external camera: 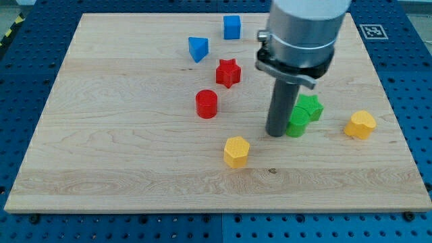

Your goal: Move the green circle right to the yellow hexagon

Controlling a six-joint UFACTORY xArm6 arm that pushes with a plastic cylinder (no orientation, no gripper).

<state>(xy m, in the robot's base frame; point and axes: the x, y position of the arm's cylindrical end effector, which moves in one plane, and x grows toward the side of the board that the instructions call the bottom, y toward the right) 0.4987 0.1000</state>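
My tip (276, 133) stood on the wooden board (121, 162), pressed against the nine o'clock side of the green circle (295, 124); being a plain dark rod below a grey metal collar, it clamped on nothing and only touched the block's side. The green circle sat right of the board's centre, an upright short cylinder whose axis ran straight up from the board. Seen from above it was round, so it pointed no particular way. Much of its left edge was hidden behind the rod.

Touching it at about one o'clock was a green star (311, 106), partly hidden by the circle. The yellow hexagon (237, 151) lay at about eight o'clock from the green circle, near the board's lower middle. A second yellow block (361, 125), heart-like in shape though I could not be sure, lay at three o'clock from the circle, near the board's right edge.

A red cylinder (206, 104) stood at nine o'clock from my tip, with a red star (228, 73) at about eleven o'clock. Farther toward the view's top were a blue triangle (198, 48) and a blue cube (232, 27). All blocks looked like smooth matte plastic. The board showed pale lengthwise grain and lay on a blue perforated table (405, 81).
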